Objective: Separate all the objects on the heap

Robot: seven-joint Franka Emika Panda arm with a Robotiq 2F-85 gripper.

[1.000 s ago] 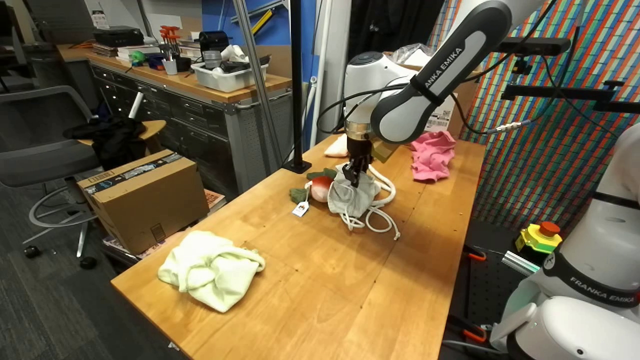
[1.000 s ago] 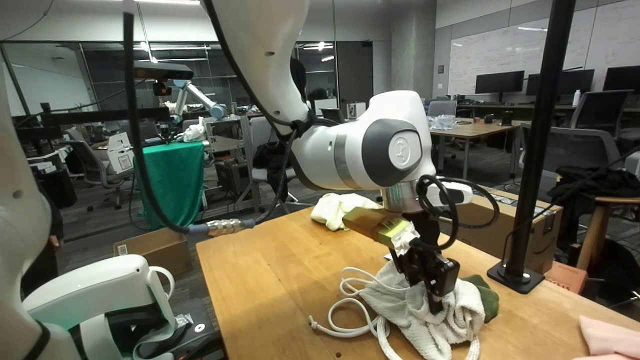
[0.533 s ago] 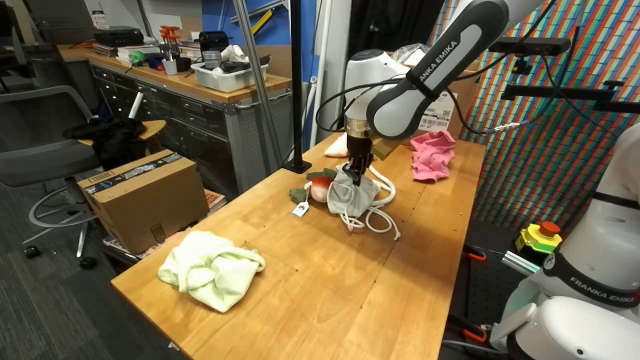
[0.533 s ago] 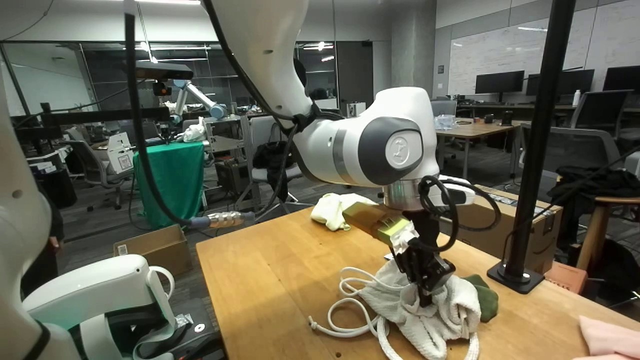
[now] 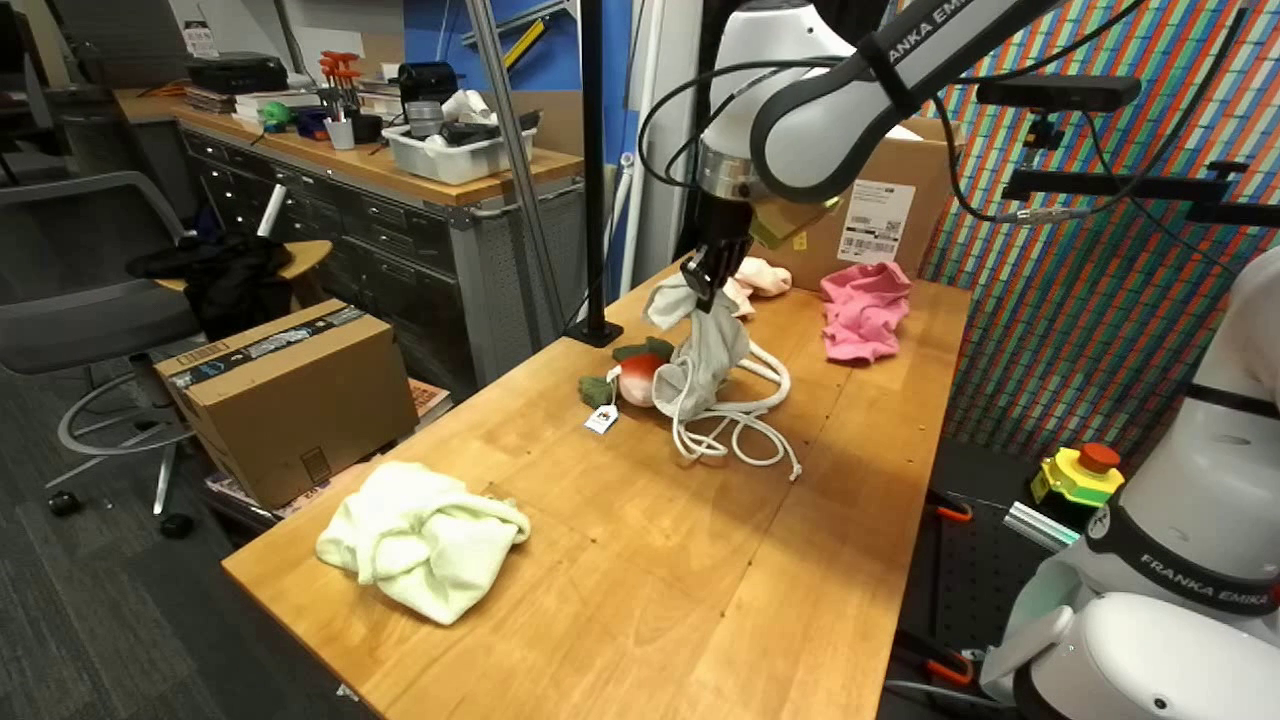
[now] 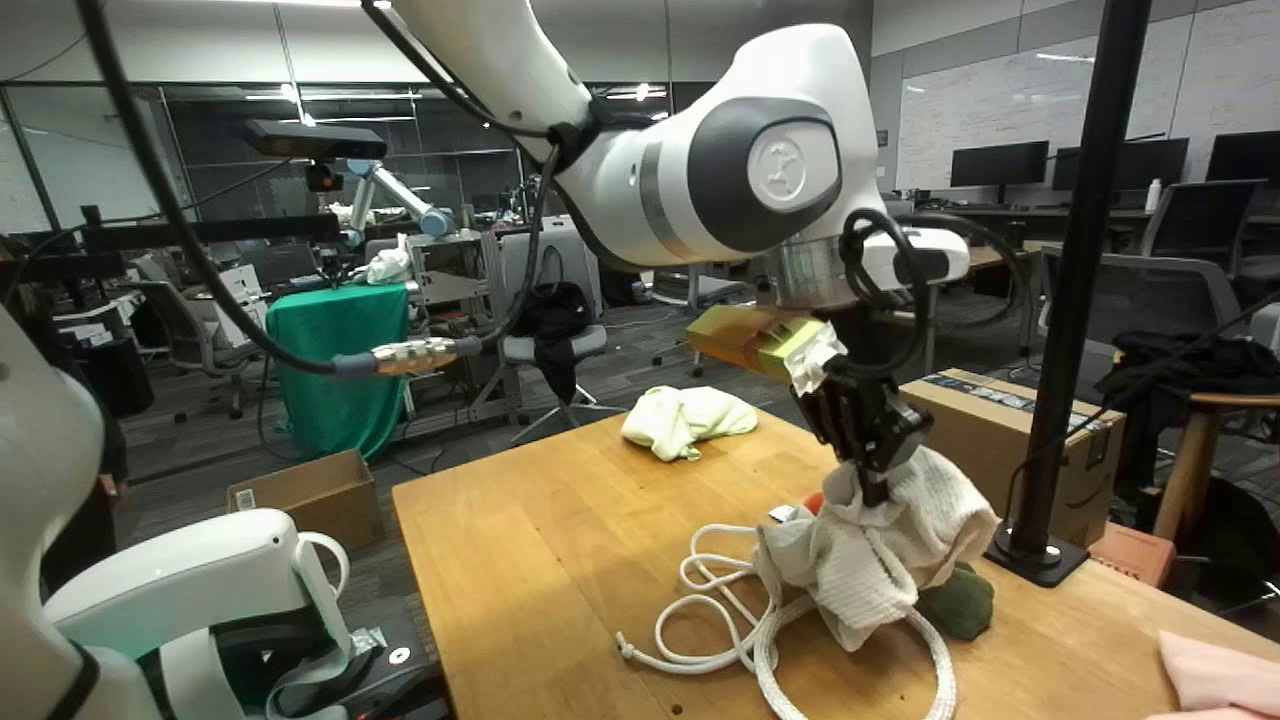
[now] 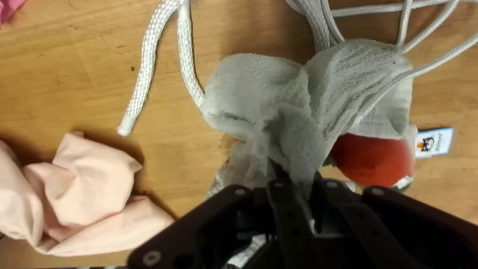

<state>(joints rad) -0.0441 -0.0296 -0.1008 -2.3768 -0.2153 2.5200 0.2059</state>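
A greyish-white cloth (image 5: 712, 345) is bunched up in my gripper (image 5: 706, 296), which is shut on its upper part. In the wrist view the pinched fold of this cloth (image 7: 257, 86) runs in between the fingers. Its lower end hangs close to the tabletop, and white cords (image 6: 690, 671) trail from it over the wood. The red-and-green toy (image 5: 638, 383) lies against the cloth, partly covered by it in the wrist view. Apart from these lie a pale green cloth (image 5: 430, 545), a pink cloth (image 5: 865, 310) and a pale pink cloth (image 7: 82, 183). The heap is now the cloth, cords and toy.
A black post (image 5: 595, 200) rises at the table's edge, near the toy. Behind the far end of the table (image 5: 640, 560) stands a labelled cardboard box (image 5: 870, 215). Another cardboard box (image 5: 290, 400) sits beside the table, below its top.
My gripper has risen, drawing the greyish-white cloth up into a hanging bunch. The cords and the toy have hardly shifted. The other cloths lie where they were.
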